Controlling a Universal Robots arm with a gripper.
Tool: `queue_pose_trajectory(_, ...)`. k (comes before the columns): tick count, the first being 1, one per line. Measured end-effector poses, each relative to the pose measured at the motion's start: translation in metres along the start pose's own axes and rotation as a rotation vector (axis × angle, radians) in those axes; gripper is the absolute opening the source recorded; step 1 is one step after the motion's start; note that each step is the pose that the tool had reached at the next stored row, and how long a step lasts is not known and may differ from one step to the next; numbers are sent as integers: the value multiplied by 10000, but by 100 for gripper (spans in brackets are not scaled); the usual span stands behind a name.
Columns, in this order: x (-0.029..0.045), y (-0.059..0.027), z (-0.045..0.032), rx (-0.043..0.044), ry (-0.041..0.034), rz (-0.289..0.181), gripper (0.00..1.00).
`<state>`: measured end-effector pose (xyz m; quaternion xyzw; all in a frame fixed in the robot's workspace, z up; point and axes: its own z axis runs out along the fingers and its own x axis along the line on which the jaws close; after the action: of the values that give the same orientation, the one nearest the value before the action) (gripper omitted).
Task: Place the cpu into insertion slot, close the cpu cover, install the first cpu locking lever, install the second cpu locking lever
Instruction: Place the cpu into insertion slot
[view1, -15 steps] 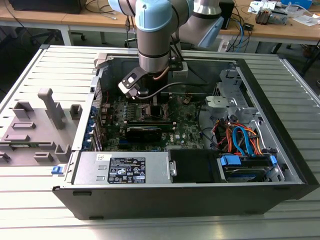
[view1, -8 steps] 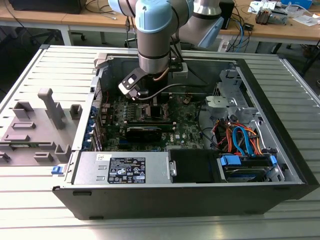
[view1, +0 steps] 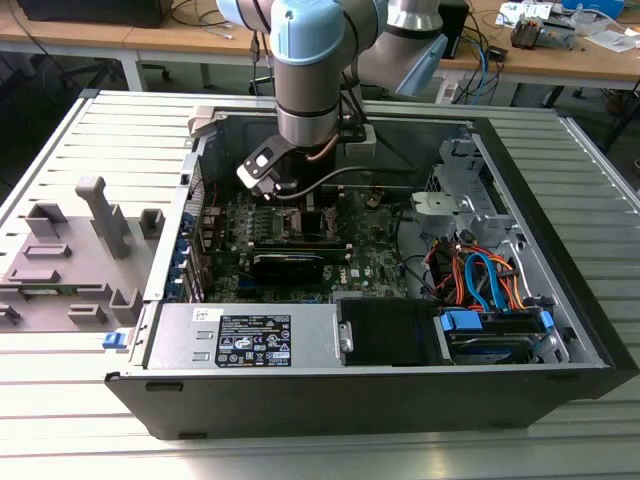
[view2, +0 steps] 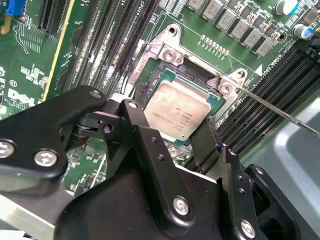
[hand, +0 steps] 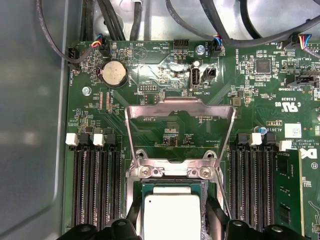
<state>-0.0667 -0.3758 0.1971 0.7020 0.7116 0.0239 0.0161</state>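
The cpu (view2: 176, 111), a small square chip with a silvery top, lies in the insertion slot (view2: 192, 75) on the green motherboard (view1: 370, 260). My gripper (view2: 171, 121) straddles it, its black fingers (view2: 132, 115) still open on two opposite sides of the chip. In the first wrist view the cpu (hand: 172, 212) sits between the same fingers (hand: 212, 220). The cpu cover (hand: 180, 107), a silvery frame with a large window, is flipped open and stands away from the slot. A thin wire locking lever (view2: 280, 112) sticks out loose beside the socket. In the exterior view the arm (view1: 310, 80) reaches down into the open computer case.
Long black memory slots (hand: 95, 185) flank the socket on both sides. A power supply (view1: 250, 335), coloured cables (view1: 480, 275) and a drive cage (view1: 500, 335) fill the case's front and right. A grey fixture (view1: 70, 255) stands outside, on the exterior view's left.
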Motion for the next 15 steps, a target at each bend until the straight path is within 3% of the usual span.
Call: queue_pose_trajectory(15,-24,1,-24,2,-2,1,61)
